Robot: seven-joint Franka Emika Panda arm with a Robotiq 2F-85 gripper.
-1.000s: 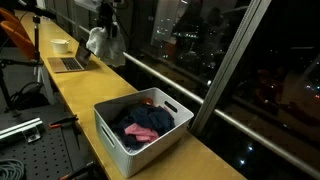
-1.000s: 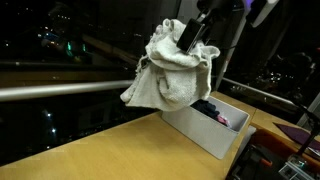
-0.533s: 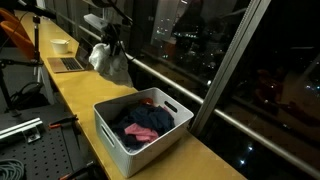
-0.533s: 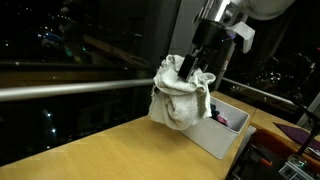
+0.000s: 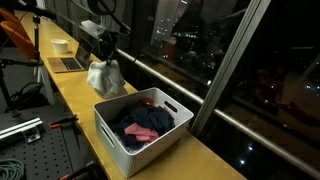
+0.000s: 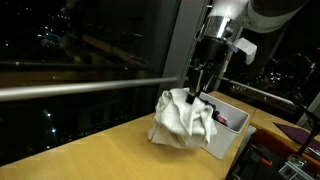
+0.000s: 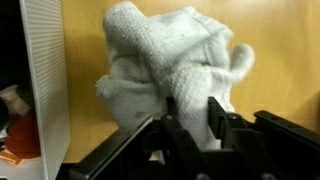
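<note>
Gripper [image 6: 195, 95]: atop towel [image 6: 180, 122] | jaws: narrowly parted around a towel fold, pinch cannot be told | bin [image 6: 225, 142]: near towel

White bin [image 5: 113, 138] of dark clothes [image 5: 146, 125] on the wooden counter [image 5: 78, 97], laptop [image 5: 70, 63] and bowl [image 5: 61, 45] beyond.
</note>
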